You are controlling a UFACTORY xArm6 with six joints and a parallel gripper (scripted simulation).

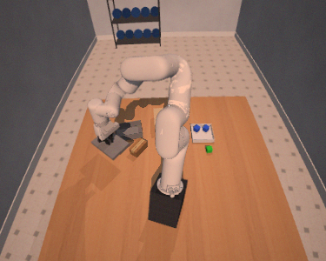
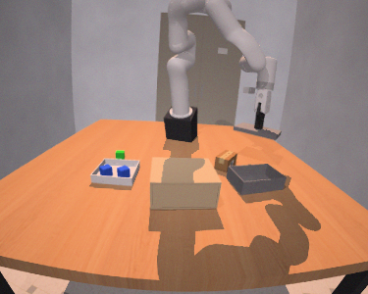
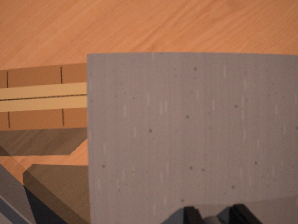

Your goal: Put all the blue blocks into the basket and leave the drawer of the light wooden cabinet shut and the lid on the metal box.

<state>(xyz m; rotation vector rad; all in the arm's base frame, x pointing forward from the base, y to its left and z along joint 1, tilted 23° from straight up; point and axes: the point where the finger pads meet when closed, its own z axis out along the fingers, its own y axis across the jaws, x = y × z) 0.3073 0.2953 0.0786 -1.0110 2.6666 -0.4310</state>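
My gripper (image 1: 107,138) is shut on the handle of the grey metal lid (image 1: 111,147), which is held well above the table's left side, away from its box. In the wrist view the lid (image 3: 190,135) fills most of the frame, with my fingertips at the bottom edge. The open metal box (image 2: 257,178) stands uncovered; I see no block in it from the exterior view. The white basket (image 2: 115,172) holds two blue blocks (image 2: 105,170) (image 2: 123,171). The light wooden cabinet (image 2: 184,188) stands mid-table; its drawer front is hidden.
A small brown box (image 1: 138,147) with a pale stripe lies between the lid and the arm's base, and also shows in the wrist view (image 3: 40,97). A green block (image 1: 209,149) lies on the table beside the basket. The arm's black base (image 1: 167,204) stands near the front.
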